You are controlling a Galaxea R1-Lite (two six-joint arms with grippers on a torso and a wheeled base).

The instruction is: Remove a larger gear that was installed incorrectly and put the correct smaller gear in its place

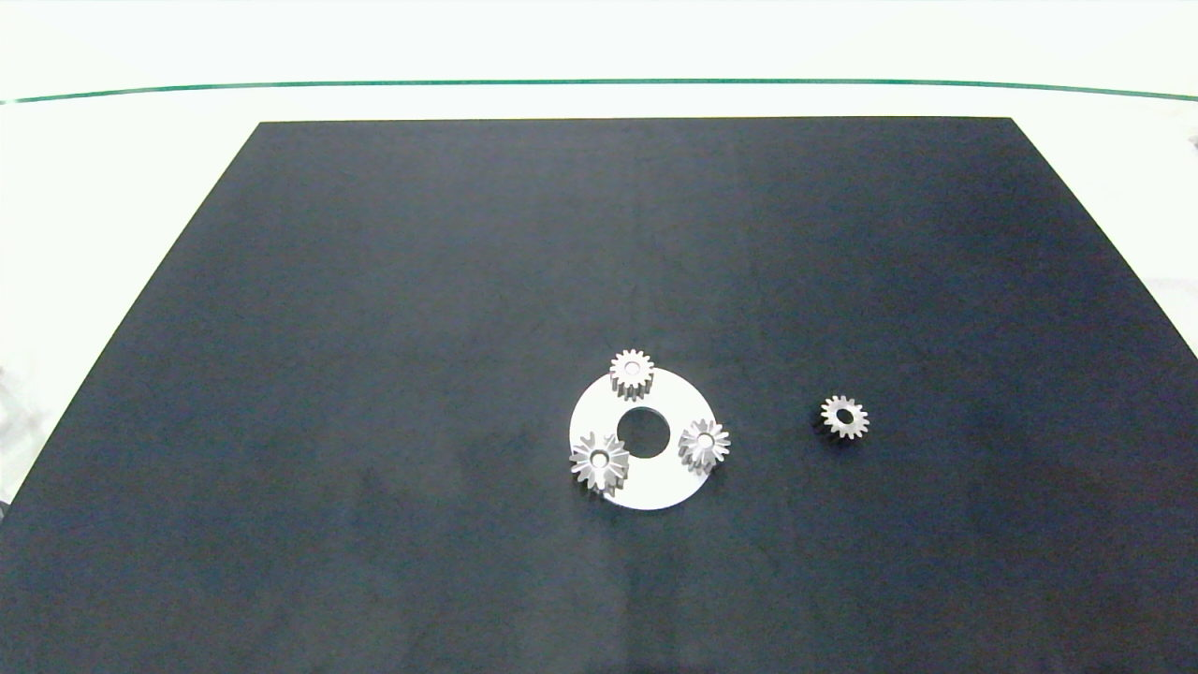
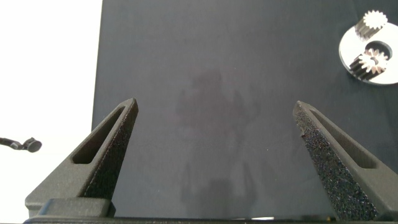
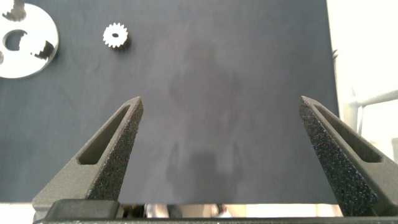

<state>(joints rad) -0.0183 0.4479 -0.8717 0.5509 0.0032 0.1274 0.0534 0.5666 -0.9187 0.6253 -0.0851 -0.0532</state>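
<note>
A silver disc (image 1: 660, 477) with a round centre hole lies on the black mat and carries three gears. The larger gear (image 1: 599, 461), with long pointed teeth, sits on the disc's front left; the left wrist view also shows it (image 2: 371, 62). The smaller gear (image 1: 845, 417) lies loose on the mat to the right of the disc and also shows in the right wrist view (image 3: 115, 35). Neither arm reaches into the head view. My left gripper (image 2: 216, 106) hangs open over bare mat, left of the disc. My right gripper (image 3: 221, 99) is open over bare mat, well short of the loose gear.
A short-toothed gear (image 1: 631, 372) sits at the disc's back edge and another pointed-tooth gear (image 1: 704, 443) at its right edge. The black mat (image 1: 374, 328) covers most of the white table. A green line (image 1: 599, 81) crosses the far side.
</note>
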